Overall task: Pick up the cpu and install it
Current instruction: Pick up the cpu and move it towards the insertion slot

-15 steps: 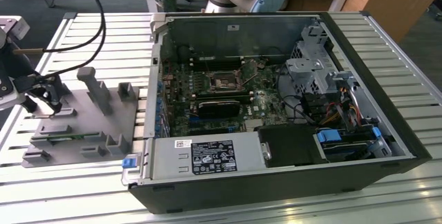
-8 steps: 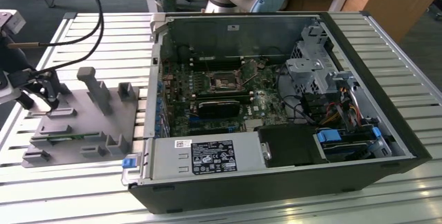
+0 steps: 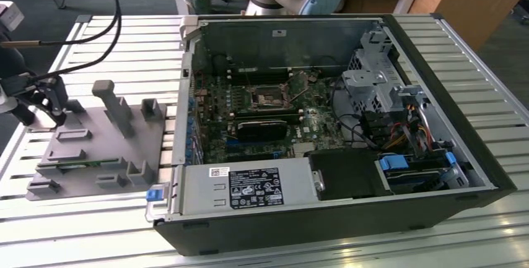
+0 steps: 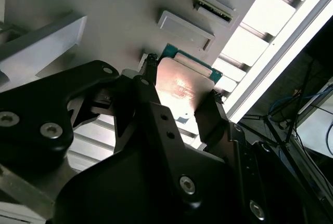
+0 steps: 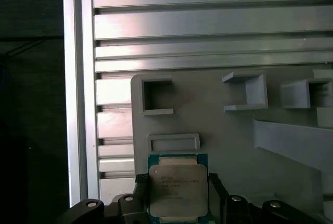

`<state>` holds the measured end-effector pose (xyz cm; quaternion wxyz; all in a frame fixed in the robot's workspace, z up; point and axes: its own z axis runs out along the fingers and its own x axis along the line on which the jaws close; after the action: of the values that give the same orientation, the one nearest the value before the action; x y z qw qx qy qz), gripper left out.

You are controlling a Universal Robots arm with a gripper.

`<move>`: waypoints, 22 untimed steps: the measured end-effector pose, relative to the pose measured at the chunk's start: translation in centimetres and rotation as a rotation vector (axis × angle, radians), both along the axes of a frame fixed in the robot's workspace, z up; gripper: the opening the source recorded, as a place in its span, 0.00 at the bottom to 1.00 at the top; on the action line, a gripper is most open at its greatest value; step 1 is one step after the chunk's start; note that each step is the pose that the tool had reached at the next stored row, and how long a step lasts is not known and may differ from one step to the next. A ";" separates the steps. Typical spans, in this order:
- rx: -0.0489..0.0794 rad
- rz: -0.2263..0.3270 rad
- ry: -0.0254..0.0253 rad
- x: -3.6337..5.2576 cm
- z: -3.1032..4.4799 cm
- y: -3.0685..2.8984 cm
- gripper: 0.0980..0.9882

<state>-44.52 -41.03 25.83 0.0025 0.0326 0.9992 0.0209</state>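
While the gripper (image 5: pixel 177 181) hung over the grey plate (image 5: pixel 234 141), we saw its fingers (image 5: pixel 141 182) closed against two opposite edges of the cpu (image 5: pixel 178 195), which sat squarely between them, just inside the plate's edge. The open computer case (image 3: pixel 331 125) lay close by, toward the exterior view's right of the plate.
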 end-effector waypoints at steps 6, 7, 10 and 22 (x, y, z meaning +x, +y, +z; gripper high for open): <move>0.000 0.000 0.0000 0.00 0.68 0.00 0.50; 0.000 0.000 0.0000 0.00 0.81 0.00 0.50; 0.000 0.000 0.0000 0.00 1.20 0.00 0.50; 0.000 0.000 -0.0001 0.00 3.61 0.00 0.50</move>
<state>-44.53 -41.02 29.44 0.0025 0.0327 0.9992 0.0209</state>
